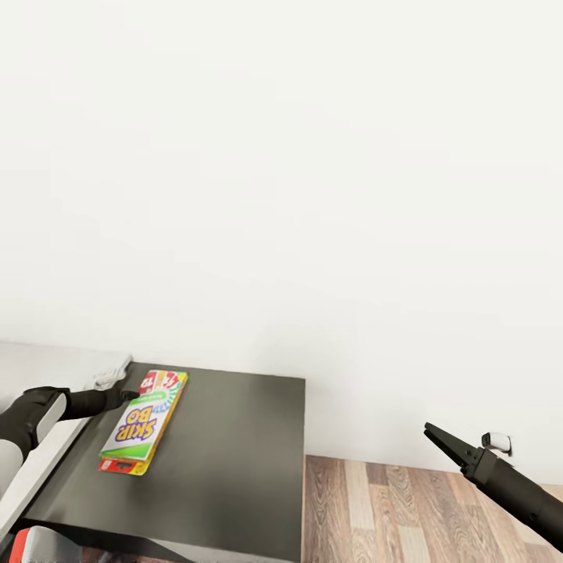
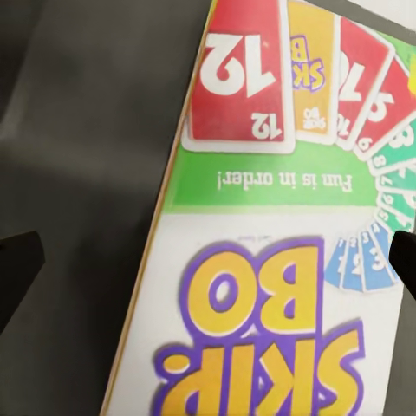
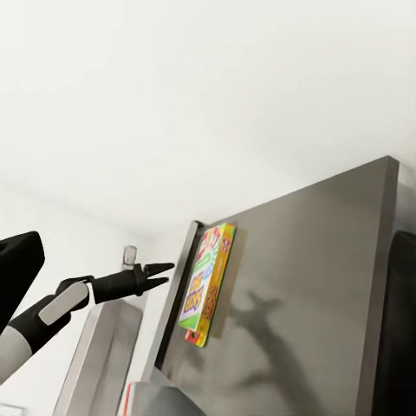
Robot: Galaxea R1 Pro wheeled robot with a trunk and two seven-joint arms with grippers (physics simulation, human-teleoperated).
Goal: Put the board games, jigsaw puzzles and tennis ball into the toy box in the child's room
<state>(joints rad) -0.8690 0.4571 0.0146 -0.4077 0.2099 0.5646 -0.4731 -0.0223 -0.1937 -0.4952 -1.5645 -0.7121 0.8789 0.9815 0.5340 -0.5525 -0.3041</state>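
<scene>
While the left gripper (image 1: 131, 393) hovers at the far end of the SKIP BO board game (image 1: 145, 422), its fingers (image 2: 19, 260) stand apart on either side of the box, holding nothing. It lies flat on the dark lower section of the table (image 1: 234, 453), near the pale upper desk. It looks light, stiff and glossy, so I'd guess a pinch across a thin long edge suits it best; flat faces may slip. Off to the side, the right gripper (image 1: 438, 438) hangs over the wood floor (image 1: 375, 508), jaws wide open, empty.
</scene>
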